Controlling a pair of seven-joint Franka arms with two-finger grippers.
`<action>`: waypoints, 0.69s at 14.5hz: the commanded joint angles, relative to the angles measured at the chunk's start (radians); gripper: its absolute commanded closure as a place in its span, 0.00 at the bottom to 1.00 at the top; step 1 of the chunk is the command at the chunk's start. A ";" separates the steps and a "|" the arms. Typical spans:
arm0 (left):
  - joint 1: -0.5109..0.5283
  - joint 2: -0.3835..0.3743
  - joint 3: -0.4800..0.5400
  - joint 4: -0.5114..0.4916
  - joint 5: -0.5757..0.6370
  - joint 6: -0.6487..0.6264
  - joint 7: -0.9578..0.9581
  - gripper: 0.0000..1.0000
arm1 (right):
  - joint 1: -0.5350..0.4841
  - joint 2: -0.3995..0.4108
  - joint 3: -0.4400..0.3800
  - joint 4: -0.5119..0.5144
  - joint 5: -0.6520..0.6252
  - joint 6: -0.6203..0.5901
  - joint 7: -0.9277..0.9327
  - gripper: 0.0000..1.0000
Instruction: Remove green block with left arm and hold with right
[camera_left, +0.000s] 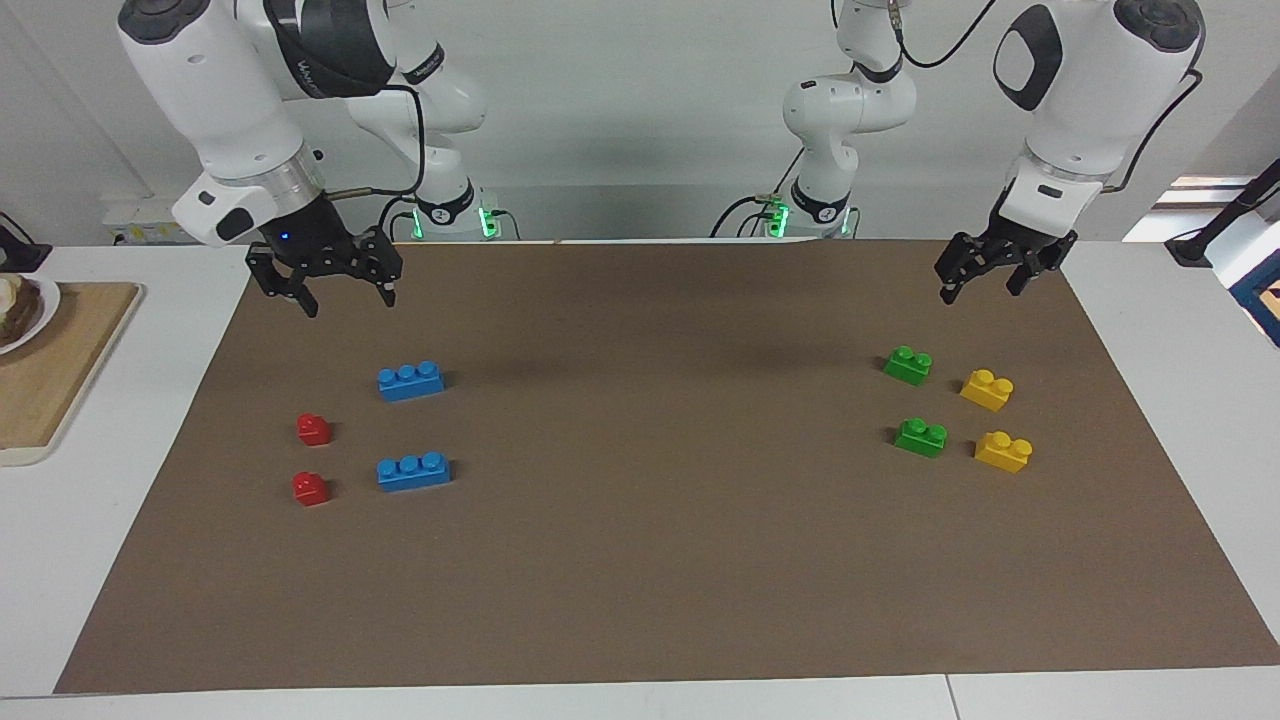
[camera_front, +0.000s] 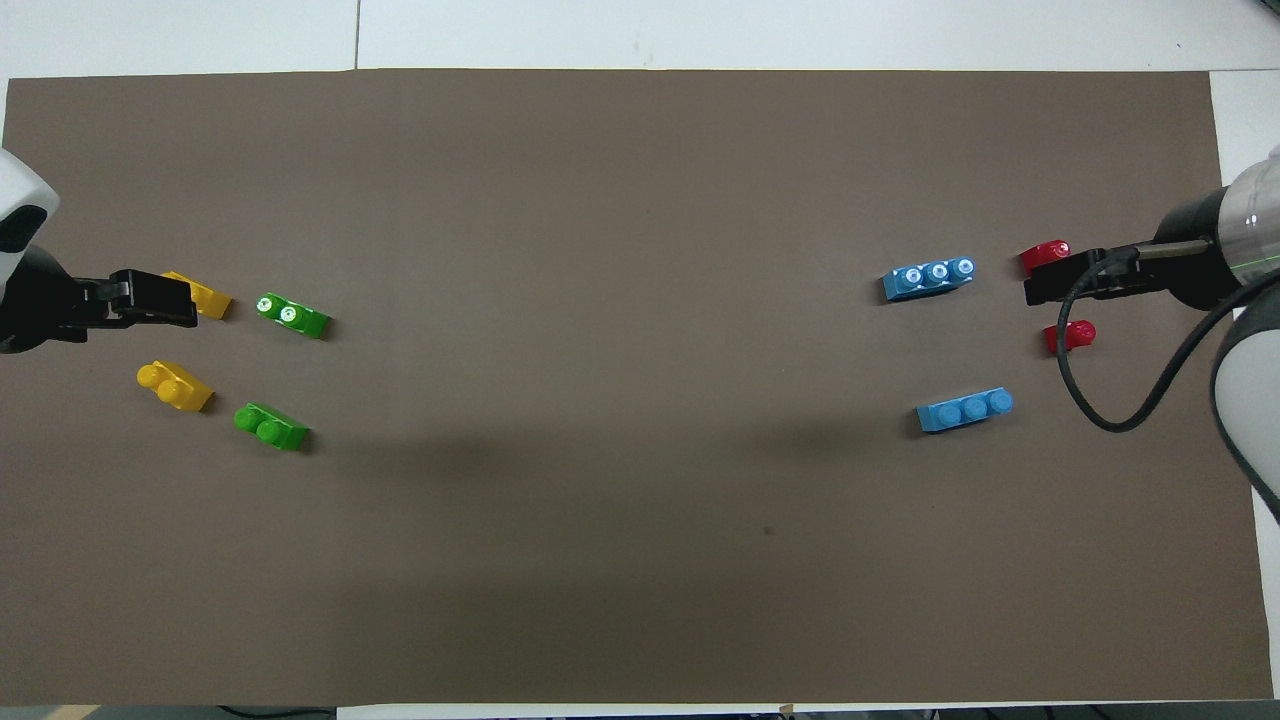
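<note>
While both pincers hang spread, small bright green plastic brick (camera_left: 908, 365) lies below-left of left pincer (camera_left: 990, 277); right pincer (camera_left: 340, 290) upper left.

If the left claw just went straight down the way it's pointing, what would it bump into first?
Probably a green or yellow brick. The left claw hangs in the air, pointing down, over the mat. The nearest green block and yellow brick sit roughly below it, though depth is hard to judge.

left pincer (camera_left: 981, 276) raised, fingers apart | right pincer (camera_left: 350, 297) raised, fingers apart
</note>
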 joint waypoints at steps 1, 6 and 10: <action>-0.010 -0.016 0.010 0.006 -0.017 -0.027 -0.002 0.00 | 0.045 0.022 -0.070 0.029 -0.030 -0.007 0.012 0.00; -0.010 -0.016 0.010 0.005 -0.017 -0.025 -0.002 0.00 | 0.036 0.015 -0.068 0.024 -0.030 -0.020 0.014 0.00; -0.010 -0.016 0.010 0.004 -0.017 -0.025 -0.002 0.00 | 0.034 0.000 -0.071 -0.005 -0.036 -0.050 0.021 0.00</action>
